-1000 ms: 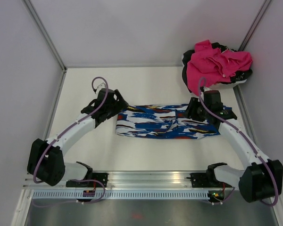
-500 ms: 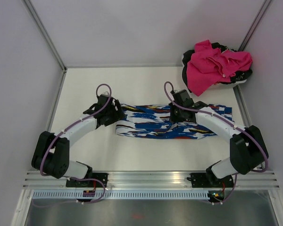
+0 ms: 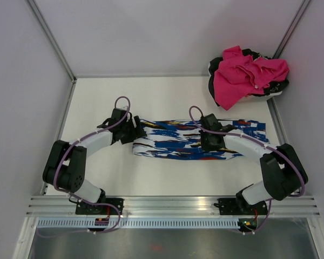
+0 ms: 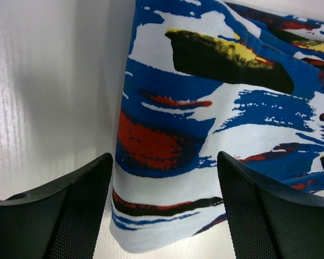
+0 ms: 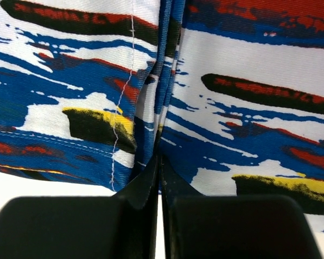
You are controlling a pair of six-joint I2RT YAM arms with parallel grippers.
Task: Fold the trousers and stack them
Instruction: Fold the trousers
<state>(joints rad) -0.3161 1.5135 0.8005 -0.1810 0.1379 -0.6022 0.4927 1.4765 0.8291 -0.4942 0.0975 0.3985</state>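
White tabletop [image 3: 167, 91], pale walls around. Across its middle lie blue brush-stroke-print fabric trousers [image 3: 173, 144], folded into a long band. Left pincer [image 4: 164, 159] spread wide, low over the band's left end, gripping nothing. Right pincer [image 5: 161, 162] closed tight, empty, just over a raised fold mid-band.

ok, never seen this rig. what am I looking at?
Two robot arms bolted at a table's near edge, each ending in a two-finger gripper. The wide picture is from a fixed camera above and behind them; the other two come from a camera on each wrist. On the table lie patterned blue trousers, folded into a strip, with pink clothes heaped at the far right corner. The left gripper is open over the strip's left end. The right gripper is shut and empty, just over a crease mid-strip.
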